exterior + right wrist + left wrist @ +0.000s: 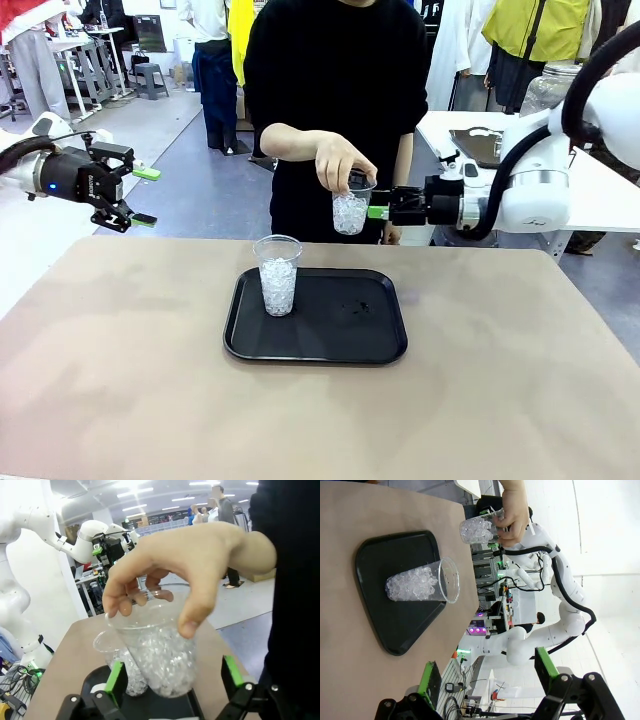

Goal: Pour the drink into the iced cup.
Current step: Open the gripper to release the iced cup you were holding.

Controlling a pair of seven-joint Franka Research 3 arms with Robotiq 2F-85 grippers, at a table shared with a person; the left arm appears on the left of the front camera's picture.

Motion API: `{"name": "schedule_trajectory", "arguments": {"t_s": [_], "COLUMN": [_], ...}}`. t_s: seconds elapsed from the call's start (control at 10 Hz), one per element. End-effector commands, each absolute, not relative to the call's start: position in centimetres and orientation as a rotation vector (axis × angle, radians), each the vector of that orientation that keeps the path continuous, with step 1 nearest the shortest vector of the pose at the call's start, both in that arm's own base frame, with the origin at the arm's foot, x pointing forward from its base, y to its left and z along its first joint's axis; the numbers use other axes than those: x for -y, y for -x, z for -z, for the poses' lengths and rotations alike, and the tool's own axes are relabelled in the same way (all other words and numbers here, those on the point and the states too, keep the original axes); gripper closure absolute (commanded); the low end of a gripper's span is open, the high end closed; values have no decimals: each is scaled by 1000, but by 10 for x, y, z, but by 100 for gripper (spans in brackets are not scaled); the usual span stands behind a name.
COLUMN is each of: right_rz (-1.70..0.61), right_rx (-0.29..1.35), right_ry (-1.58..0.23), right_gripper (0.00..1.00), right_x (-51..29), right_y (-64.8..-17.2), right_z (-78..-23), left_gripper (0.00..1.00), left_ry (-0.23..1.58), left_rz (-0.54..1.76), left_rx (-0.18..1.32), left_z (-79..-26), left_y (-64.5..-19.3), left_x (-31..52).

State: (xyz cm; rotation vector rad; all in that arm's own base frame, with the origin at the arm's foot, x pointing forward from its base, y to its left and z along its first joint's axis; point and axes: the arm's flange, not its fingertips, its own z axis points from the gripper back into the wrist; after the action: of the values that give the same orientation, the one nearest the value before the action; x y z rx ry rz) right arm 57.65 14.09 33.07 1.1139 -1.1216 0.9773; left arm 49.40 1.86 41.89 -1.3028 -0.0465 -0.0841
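A person's hand [340, 160] holds one iced cup [350, 212] by its rim from above, past the table's far edge. My right gripper [378, 209] stands open just to that cup's right. In the right wrist view the cup [160, 655] hangs between my spread fingers [116, 676], clear of both green pads. A second clear cup full of ice [277, 280] stands upright on the black tray [360, 340]. My left gripper [146, 197] hovers open and empty off the table's far left; its wrist view takes in the tray cup [420, 582]. The drink is out of view.
The tan table [120, 380] lies bare around the tray. The person in black [330, 60] stands close against the far edge. A side table with a glass jar [548, 88] sits behind my right arm [530, 180].
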Motion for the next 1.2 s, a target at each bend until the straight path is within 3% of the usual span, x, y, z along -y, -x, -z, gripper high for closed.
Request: {"name": "schedule_trajectory", "arguments": {"t_s": [0.0, 0.7, 0.8, 0.9, 1.0, 1.1], "right_rz": [-961, -1137, -1131, -1157, -1119, -1119], "right_rx": [1107, 1130, 1144, 1123, 1127, 1127], "right_ry": [-1109, -1115, -1091, -926, -1108, -1108], "right_gripper": [0, 0, 0, 0, 0, 0], "right_x": [-120, -29, -32, -49, -26, -26], "right_y": [-566, -524, -525, -538, -527, -527], "right_z": [-341, -329, -326, -326, -327, -327], "left_gripper": [0, 0, 0, 0, 0, 0], "left_ry": [1307, 1307, 1307, 1307, 1307, 1307], "left_rz": [74, 74, 74, 74, 74, 74], "left_rx": [46, 46, 46, 46, 46, 46], "left_z": [-420, -420, -420, -420, -420, -420], "left_y": [-492, -492, -492, -492, -492, -492], "left_x": [-18, -18, -18, -18, -18, -18]}}
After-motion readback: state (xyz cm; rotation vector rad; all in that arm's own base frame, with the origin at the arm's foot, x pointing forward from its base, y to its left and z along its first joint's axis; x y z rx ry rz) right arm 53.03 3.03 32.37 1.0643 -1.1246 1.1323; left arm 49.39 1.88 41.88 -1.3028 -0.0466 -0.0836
